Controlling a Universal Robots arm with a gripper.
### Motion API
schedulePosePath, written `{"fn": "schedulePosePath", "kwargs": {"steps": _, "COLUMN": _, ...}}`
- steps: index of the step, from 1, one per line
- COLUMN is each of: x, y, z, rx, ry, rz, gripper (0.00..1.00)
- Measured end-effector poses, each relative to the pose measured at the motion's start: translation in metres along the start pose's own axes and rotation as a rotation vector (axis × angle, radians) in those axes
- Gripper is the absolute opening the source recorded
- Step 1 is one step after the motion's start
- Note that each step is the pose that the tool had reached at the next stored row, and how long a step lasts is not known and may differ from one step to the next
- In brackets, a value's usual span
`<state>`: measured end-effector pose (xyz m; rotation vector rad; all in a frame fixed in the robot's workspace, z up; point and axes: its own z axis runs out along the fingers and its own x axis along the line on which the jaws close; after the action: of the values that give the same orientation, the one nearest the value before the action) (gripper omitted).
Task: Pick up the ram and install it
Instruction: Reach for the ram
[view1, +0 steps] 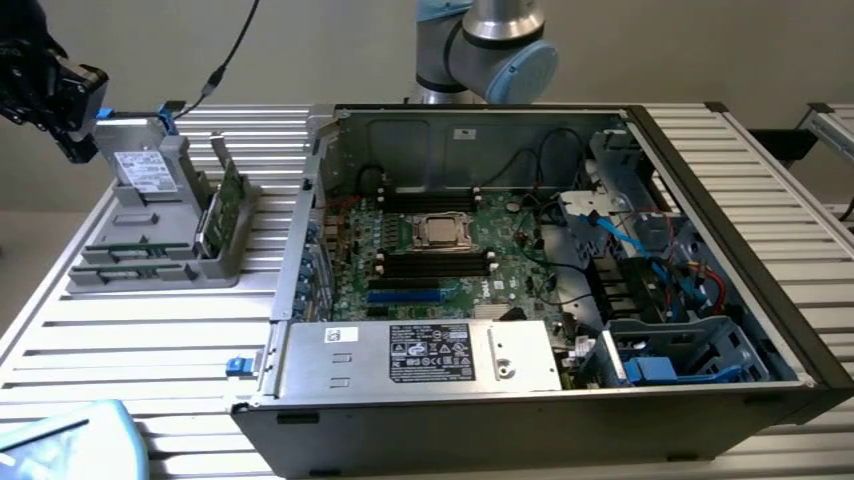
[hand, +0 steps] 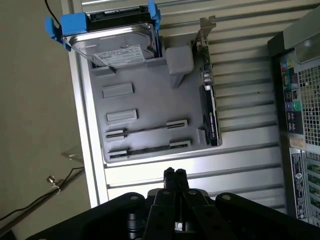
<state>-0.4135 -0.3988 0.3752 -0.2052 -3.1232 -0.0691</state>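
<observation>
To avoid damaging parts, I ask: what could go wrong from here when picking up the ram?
The gripper is shut and holds nothing; lowered like this, it might strike the ram instead of gripping it. The card stands in the same holder, near the ram, so the gripper could bump or take it by mistake.

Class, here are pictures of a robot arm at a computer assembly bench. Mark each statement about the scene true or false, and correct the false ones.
1. The tool is shut and holds nothing. True.
2. The hard drive lies inside the computer case. False: it stands in the gray holder, outside the case.
3. The computer case is open, with its motherboard exposed. True.
4. The tool hangs over the motherboard. False: it is beside the gray holder, at the exterior view's left, outside the case.
5. An expansion card stands on edge in the gray holder. True.
</observation>
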Motion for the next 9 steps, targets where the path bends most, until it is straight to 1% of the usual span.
{"fn": "schedulePosePath", "kwargs": {"steps": 7, "x": 0.0013, "y": -0.0004, "z": 0.0052, "rx": 0.0044, "ry": 0.0308, "rz": -0.048, "gripper": 0.11}}
{"fn": "schedulePosePath", "kwargs": {"steps": 9, "x": 0.0014, "y": -0.0005, "z": 0.0065, "rx": 0.0058, "ry": 0.0406, "rz": -0.061, "gripper": 0.11}}
